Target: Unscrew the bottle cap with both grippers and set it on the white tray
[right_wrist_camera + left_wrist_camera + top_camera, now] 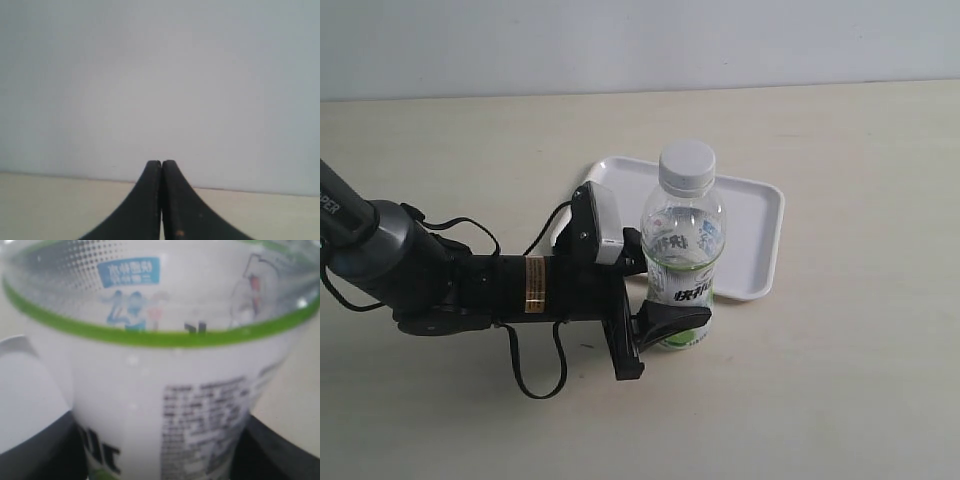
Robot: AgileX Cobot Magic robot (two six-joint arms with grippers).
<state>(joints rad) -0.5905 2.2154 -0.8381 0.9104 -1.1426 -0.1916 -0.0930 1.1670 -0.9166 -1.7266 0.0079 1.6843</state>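
Note:
The clear bottle [684, 235] with its white-and-green label stands upright on the table at the near edge of the white tray [752, 225]. The white ribbed bottle cap [687, 165] sits on its neck. My left gripper [665, 290] comes in from the left and is shut on the bottle's lower body, one black finger [672, 320] in front and the other behind. In the left wrist view the bottle [160, 390] fills the picture, with black fingers [45, 450] pressed on both sides. My right gripper [161, 165] is shut on nothing, facing a pale wall; the exterior view does not show it.
The left arm's black body [470, 280] with its yellow band and looping cables lies low over the table at the left. The tray holds nothing else. The beige table [840, 380] stretches to the right and front.

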